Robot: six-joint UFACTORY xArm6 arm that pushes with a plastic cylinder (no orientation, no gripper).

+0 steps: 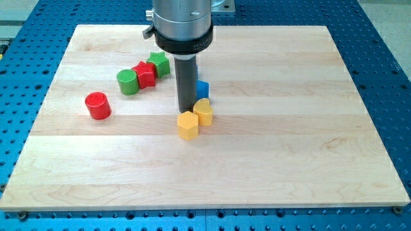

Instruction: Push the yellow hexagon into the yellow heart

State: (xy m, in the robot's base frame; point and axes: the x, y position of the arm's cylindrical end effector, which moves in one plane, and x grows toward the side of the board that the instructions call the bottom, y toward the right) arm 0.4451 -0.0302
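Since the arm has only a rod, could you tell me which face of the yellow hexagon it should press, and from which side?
Press the yellow hexagon on its lower-left side face, coming from the view's bottom left, because the yellow heart sits to its upper right, apparently already touching it. My tip now stands just above the hexagon, left of the heart, so it would probably need to circle round first.

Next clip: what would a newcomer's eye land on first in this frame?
The big grey arm coming down from the view's top, its dark rod ending at my tip just above the yellow hexagon, which touches the yellow heart at mid-board. Then the cluster at upper left: green cylinder, red block, green block, and a lone red cylinder.
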